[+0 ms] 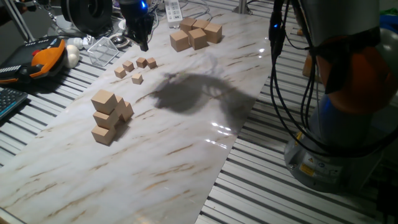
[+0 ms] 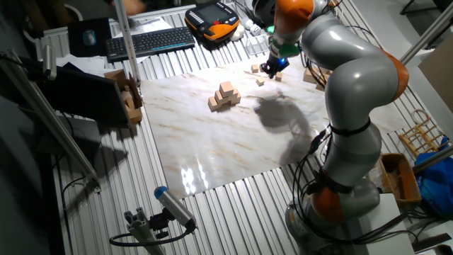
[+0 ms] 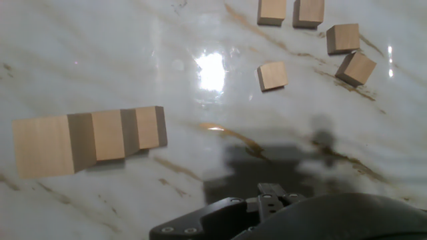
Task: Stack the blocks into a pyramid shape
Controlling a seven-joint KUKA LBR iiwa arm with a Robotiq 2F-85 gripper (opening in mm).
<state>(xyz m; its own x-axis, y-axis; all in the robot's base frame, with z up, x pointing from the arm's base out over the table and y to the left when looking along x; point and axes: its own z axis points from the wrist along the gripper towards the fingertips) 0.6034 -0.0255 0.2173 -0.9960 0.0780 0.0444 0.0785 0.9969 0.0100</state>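
While the black two-finger gripper hung above the marble tabletop, five tiny light-tan wooden cubes lay loose nearby. Other fixed view: gripper over cubes, nothing visibly held. Hand view: fingers at bottom edge, opening can't tell; cubes upper right.

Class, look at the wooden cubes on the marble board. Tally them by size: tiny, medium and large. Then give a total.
Tiny cubes: 5, lying loose
Medium cubes: at least 4 show, and the pile may hide more
Large cubes: about 5, bunched at the far end
Total: about 14, perhaps more
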